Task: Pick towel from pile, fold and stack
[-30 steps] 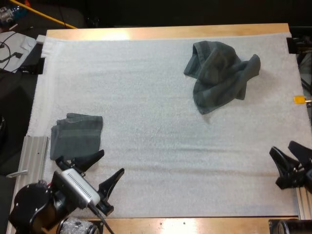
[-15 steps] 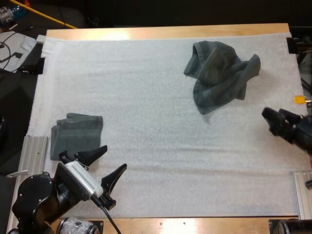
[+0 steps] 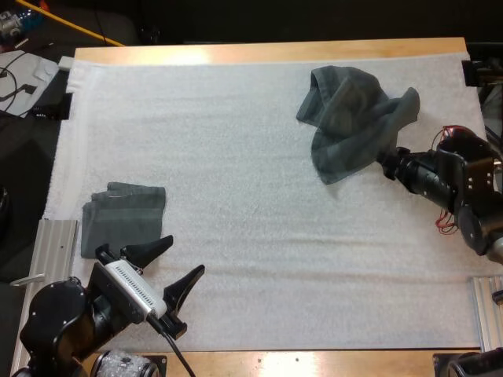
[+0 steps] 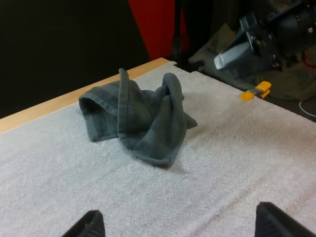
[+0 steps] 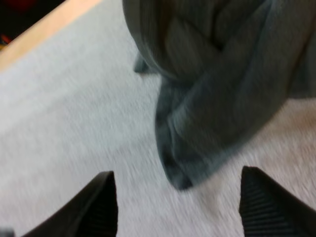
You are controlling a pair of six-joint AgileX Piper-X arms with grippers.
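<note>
Two pincers, both spread wide and empty. Right gripper (image 3: pixel 387 161): fingers either side of the crumpled towel (image 3: pixel 354 122) hem, upper right, clear of the cloth. Advice: lower, then pinch one free corner only. Left gripper (image 3: pixel 174 265): lower left, just beside the folded towel (image 3: pixel 124 218).

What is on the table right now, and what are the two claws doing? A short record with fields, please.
crumpled towel: heaped on the far right part of the white mat
folded towel: lying flat at the mat's near left
left claw: open, empty, beside the folded towel
right claw: open, at the crumpled towel's near edge, gripping nothing yet
</note>
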